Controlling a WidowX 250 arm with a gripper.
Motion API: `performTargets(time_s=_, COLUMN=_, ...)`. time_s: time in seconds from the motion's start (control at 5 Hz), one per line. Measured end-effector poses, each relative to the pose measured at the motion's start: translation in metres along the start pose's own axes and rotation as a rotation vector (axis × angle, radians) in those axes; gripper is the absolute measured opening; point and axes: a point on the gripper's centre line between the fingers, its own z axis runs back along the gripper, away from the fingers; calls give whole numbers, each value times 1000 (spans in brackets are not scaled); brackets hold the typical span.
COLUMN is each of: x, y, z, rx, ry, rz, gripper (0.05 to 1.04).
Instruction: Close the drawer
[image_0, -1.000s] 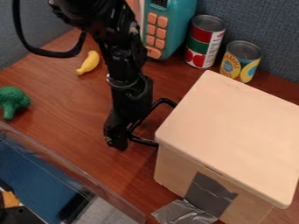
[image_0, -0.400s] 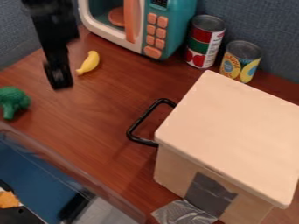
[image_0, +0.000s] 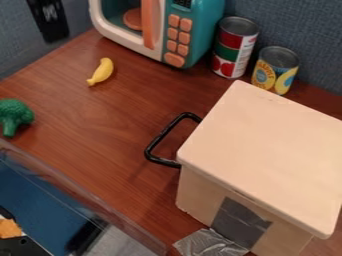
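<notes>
Pale box with black drawer handle, right of the frame on the worktop; gripper, upper left, well apart.
Handle: by the box's left side, down and to the right of the gripper, its long bar slanting from upper right to lower left. Drawer: front hidden by the lid, judged shut, so probably no further push was needed. Gripper: touched neither box nor handle; whether open or closed, could not be told.

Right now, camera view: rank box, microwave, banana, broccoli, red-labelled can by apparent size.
Largest to smallest:
1. Box
2. Microwave, cut off at top
3. Red-labelled can
4. Broccoli, touching the left edge
5. Banana
</notes>
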Motion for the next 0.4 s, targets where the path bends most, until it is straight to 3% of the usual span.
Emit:
performTargets(time_s=0.2, x=-1, y=10, z=7, rx=-21, ry=31, rz=77, gripper=999)
performTargets(time_s=0.4, x=-6, y=23, z=11, rx=39, ry=97, rz=178, gripper=999)
